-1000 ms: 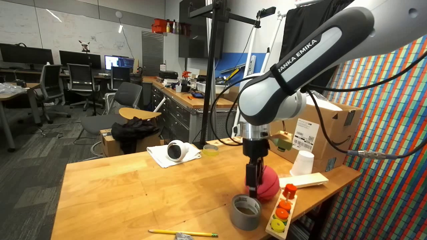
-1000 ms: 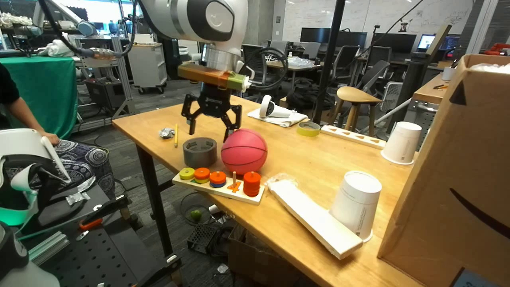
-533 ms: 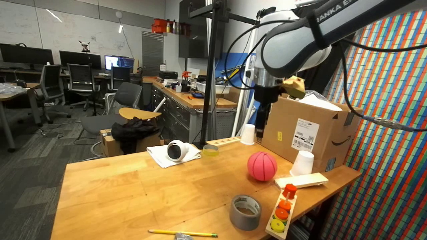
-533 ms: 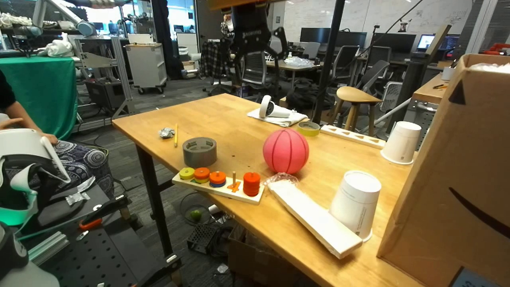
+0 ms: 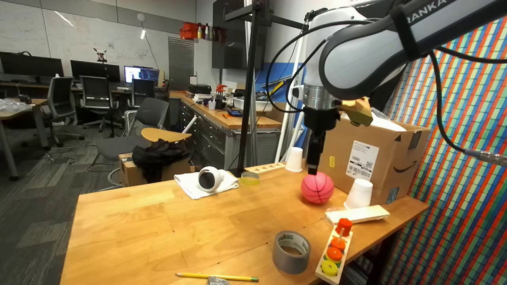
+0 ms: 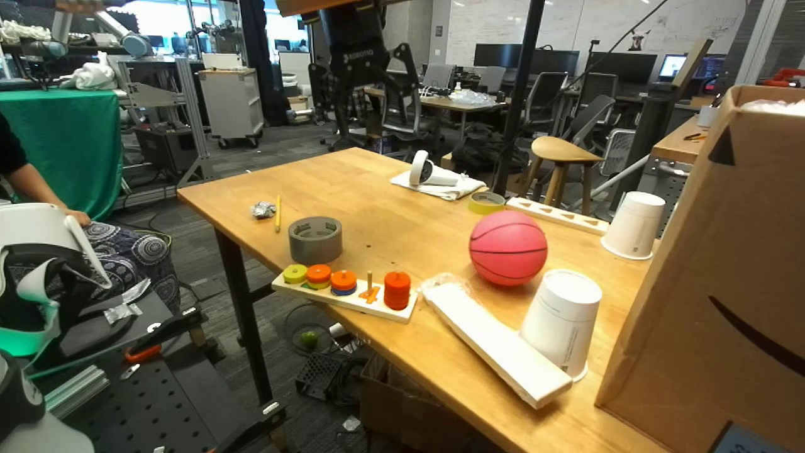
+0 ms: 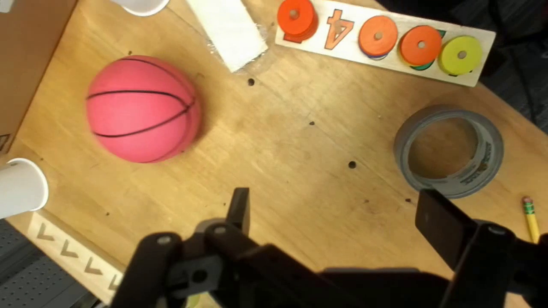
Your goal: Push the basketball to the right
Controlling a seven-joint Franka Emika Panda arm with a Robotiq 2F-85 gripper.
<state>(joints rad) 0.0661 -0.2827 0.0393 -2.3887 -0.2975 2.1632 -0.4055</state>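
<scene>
Basketball [image 6: 508, 247] rolled nearer the box [image 6: 710, 264], bare table [image 7: 55, 115] between their edges.

By the wooden table [image 5: 158, 229] are carried the basketball [image 6: 508, 247], a grey tape roll [image 6: 316, 247], a peg board [image 7: 391, 61], a pencil [image 5: 217, 276], a cloth [image 5: 190, 184] and two upturned cups [image 6: 561, 318].

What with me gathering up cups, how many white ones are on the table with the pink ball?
2, both upside down: one cup beside the pale plank, another cup near the end of the narrow wooden strip. Any behind the cardboard box could be hidden.
</scene>
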